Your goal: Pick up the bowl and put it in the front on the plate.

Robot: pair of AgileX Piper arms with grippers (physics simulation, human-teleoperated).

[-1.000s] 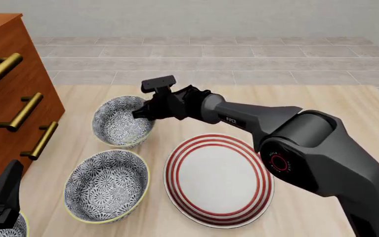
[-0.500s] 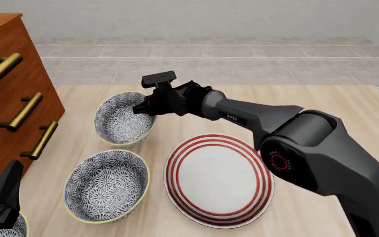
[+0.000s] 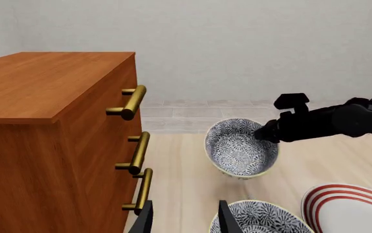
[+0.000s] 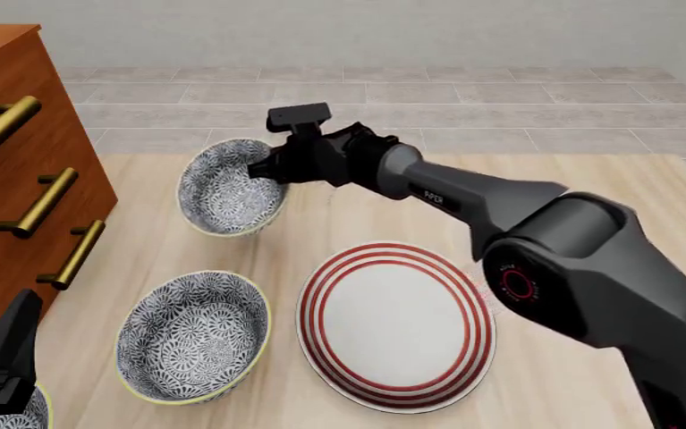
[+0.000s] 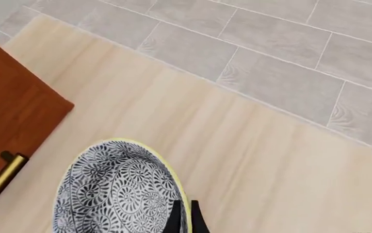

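The bowl [image 4: 231,189], blue-and-white patterned with a yellowish rim, hangs tilted above the far left of the table. My right gripper [image 4: 274,170] is shut on its right rim. In the right wrist view the thin fingertips [image 5: 184,217] pinch the bowl's rim [image 5: 118,189]. From the left wrist, the bowl [image 3: 240,148] shows off the table with the right arm [image 3: 321,121] beside it. The red-ringed white plate [image 4: 396,326] lies flat at the front centre, partly seen as the plate [image 3: 350,208]. My left gripper [image 4: 6,353] sits open at the front left corner and holds nothing; its fingers [image 3: 145,219] are spread apart.
A second patterned bowl [image 4: 193,335] stands left of the plate, also seen as that bowl [image 3: 260,218]. A wooden dresser [image 4: 14,188] with brass handles [image 3: 134,102] lines the left side. A sliver of another patterned bowl [image 4: 9,416] shows under the left gripper.
My right gripper has lifted the bowl off the table, up and away from me, and the bowl now tilts more. The left arm, the plate and the second bowl have not moved.
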